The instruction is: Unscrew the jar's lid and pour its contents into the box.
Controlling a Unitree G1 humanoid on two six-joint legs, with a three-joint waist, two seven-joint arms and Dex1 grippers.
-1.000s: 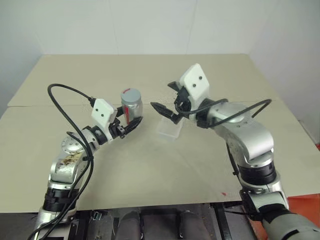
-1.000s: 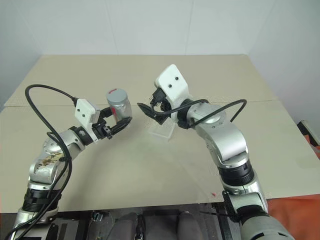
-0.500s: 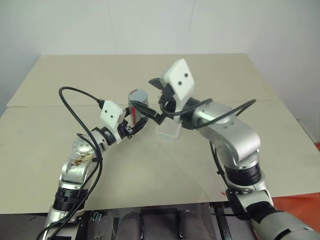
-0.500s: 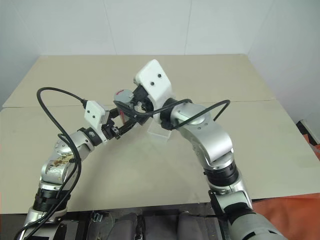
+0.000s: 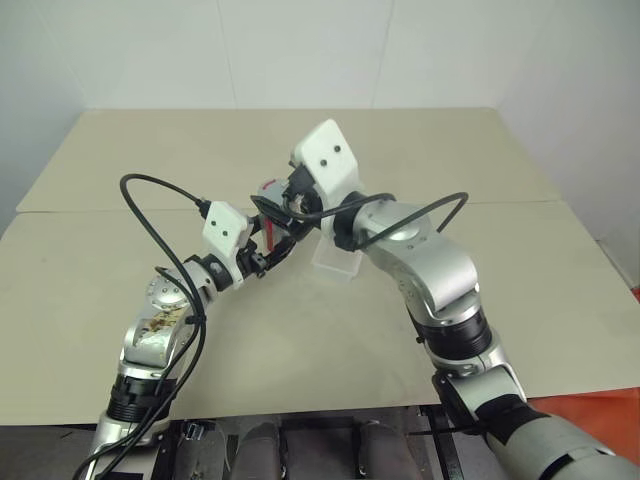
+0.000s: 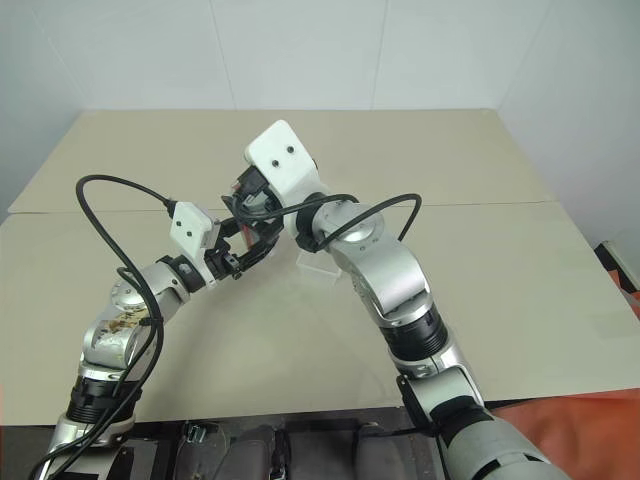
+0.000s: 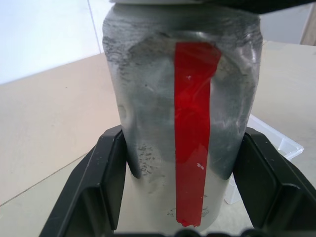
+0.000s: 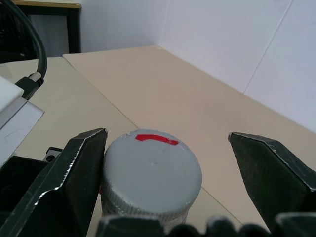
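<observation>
Jar, a silvery cylinder with a vertical red stripe, held upright above the beige table in the clamped left gripper; right gripper spread wide around its round grey lid, one finger touching the rim, clear plastic box just beyond

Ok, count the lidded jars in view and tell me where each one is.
1. The jar, lid on, is held above the table in the left gripper, between the open right gripper's fingers.
</observation>
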